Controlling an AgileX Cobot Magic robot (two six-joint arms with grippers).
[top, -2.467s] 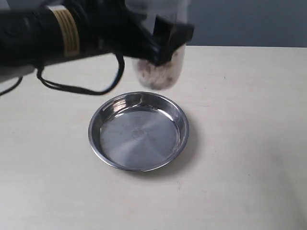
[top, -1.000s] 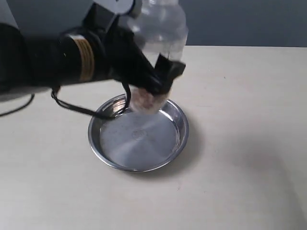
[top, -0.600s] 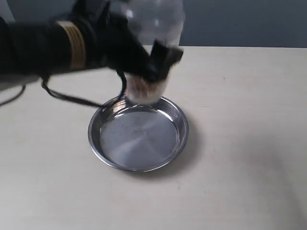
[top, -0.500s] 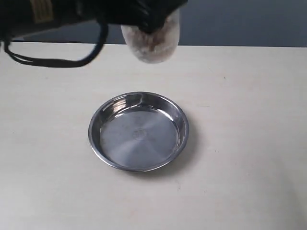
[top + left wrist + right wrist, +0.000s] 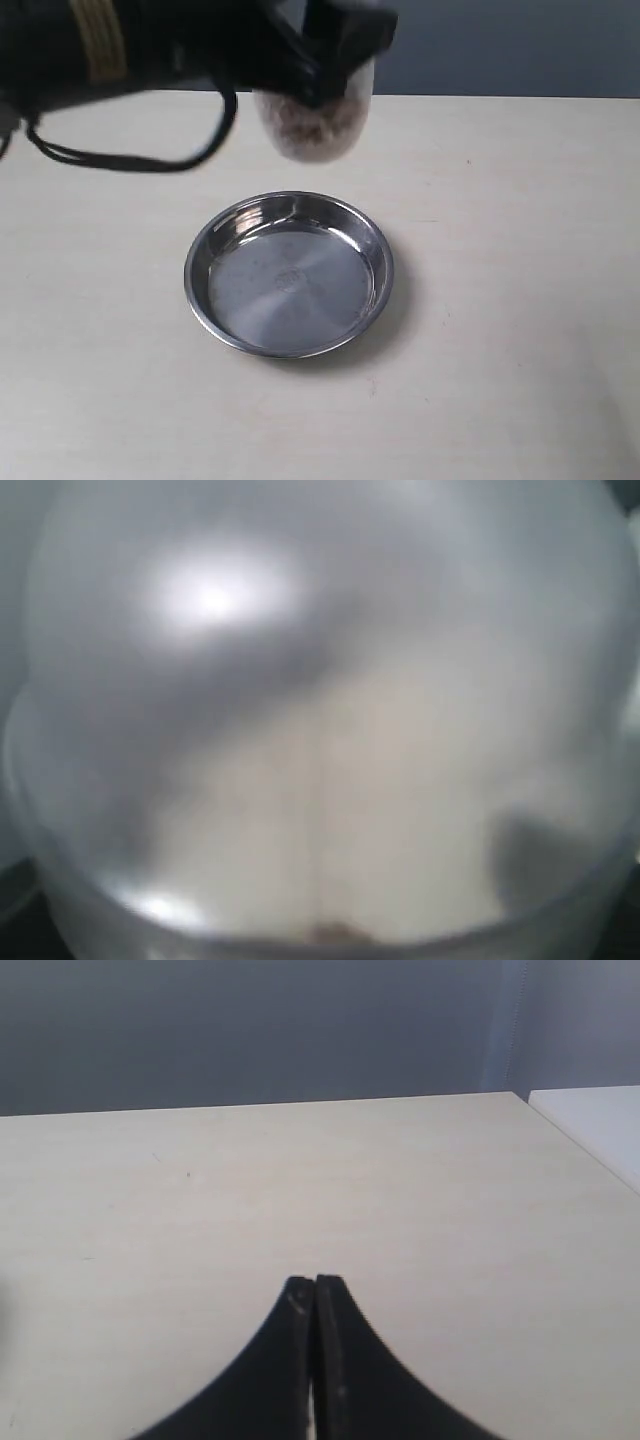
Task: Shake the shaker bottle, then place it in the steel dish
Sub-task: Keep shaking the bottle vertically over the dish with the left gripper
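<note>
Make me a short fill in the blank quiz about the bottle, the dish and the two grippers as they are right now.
1. The bottle is held in the air by the ___ arm's gripper.
2. The dish on the table is ___.
3. The right gripper has its jaws ___.

Missing words: left; empty; shut
</note>
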